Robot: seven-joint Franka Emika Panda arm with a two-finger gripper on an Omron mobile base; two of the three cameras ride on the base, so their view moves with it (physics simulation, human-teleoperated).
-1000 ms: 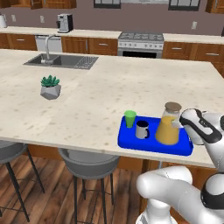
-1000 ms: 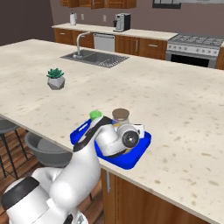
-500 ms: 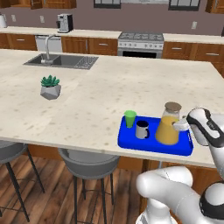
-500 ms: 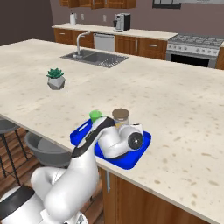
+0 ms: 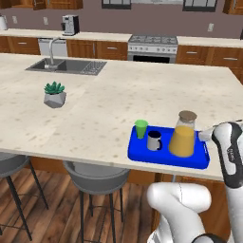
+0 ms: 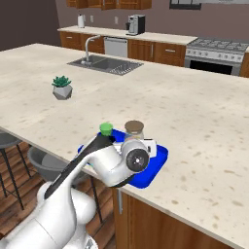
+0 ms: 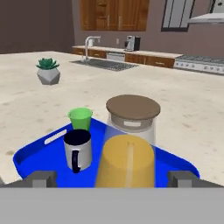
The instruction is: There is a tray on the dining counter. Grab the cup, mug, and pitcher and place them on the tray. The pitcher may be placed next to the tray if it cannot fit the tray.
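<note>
Blue tray (image 5: 142, 154) on the dining counter (image 5: 104, 104) is now carrying cup (image 5: 141, 128), mug (image 5: 154, 140) and pitcher (image 5: 183, 135), and your gripper (image 7: 113, 178), jaws spread wide and holding nothing, is lined up with the pitcher, so you are likely about to grasp it.

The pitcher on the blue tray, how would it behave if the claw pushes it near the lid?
The pitcher is tall, so a push near its cork lid might tip it. The orange liquid probably makes it heavy. Its smooth glass may slip, and the mug stands close beside.
</note>
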